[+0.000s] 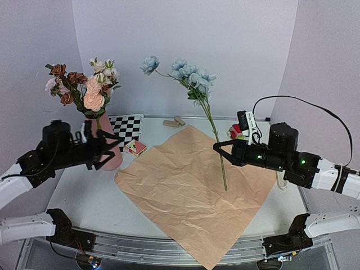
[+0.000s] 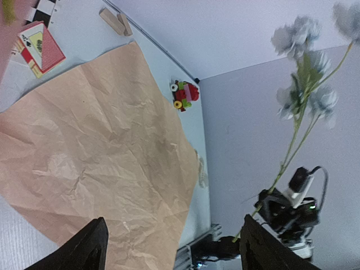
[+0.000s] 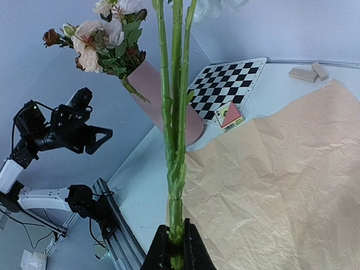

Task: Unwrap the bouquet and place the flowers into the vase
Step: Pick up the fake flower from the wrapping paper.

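Right gripper [image 1: 216, 147] clamped on blue flowers [image 1: 191, 76], grip low on stems [image 3: 174, 140]. Long axis near upright, slight tilt: blooms well above jaws, leaning toward left-arm side. Short cut end hangs below jaws over flat kraft paper [image 1: 191, 191]. Left gripper [image 1: 108, 147] jaws spread wide, nothing between them. Vase [image 3: 163, 95] just past its fingertips, apart from them in right wrist view. Peach and rust flowers [image 1: 84, 84] stand in vase, heads up.
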You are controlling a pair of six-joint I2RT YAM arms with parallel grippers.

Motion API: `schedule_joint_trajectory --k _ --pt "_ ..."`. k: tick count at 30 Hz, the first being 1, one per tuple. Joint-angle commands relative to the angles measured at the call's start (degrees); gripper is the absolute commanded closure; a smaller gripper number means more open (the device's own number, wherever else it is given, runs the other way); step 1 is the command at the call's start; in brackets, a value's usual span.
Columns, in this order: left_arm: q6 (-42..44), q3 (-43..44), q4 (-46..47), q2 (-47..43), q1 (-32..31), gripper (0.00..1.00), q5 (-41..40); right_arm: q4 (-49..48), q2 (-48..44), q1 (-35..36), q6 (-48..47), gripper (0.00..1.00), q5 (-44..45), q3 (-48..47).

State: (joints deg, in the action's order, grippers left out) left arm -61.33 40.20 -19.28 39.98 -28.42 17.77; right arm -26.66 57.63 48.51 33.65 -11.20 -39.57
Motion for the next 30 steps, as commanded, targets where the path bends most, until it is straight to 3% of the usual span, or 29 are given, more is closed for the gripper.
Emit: schedule_joint_trajectory --k 1,2,4,11,23,27,30 --pt "1.91 9.14 11.71 12.22 -32.81 0.15 -31.41 -4.74 -1.41 -0.03 0.04 1.0 0.15 -0.3" --pt "4.55 13.2 11.76 16.29 -38.64 0.12 -37.53 -4.75 -1.71 -0.02 0.05 1.0 0.44 -0.24" --pt "7.89 20.6 11.46 24.97 -44.5 0.09 -41.28 -4.72 -2.26 -0.04 0.15 1.0 0.65 -0.22" --pt "11.19 35.87 15.17 41.16 -45.57 0.1 -36.92 -4.55 -4.58 0.0 0.52 1.0 -0.68 -0.4" --pt "16.25 47.58 21.31 52.28 -45.56 0.24 -36.28 -4.46 -7.3 -0.04 1.3 1.0 -3.66 0.89" --pt "17.33 49.17 22.67 53.88 -45.46 0.3 -37.66 -4.5 -7.16 0.0 1.53 1.0 -5.02 1.24" --pt "16.84 49.91 22.91 54.64 -45.34 0.43 -40.65 -4.52 -7.15 0.0 1.69 1.0 -5.81 1.61"
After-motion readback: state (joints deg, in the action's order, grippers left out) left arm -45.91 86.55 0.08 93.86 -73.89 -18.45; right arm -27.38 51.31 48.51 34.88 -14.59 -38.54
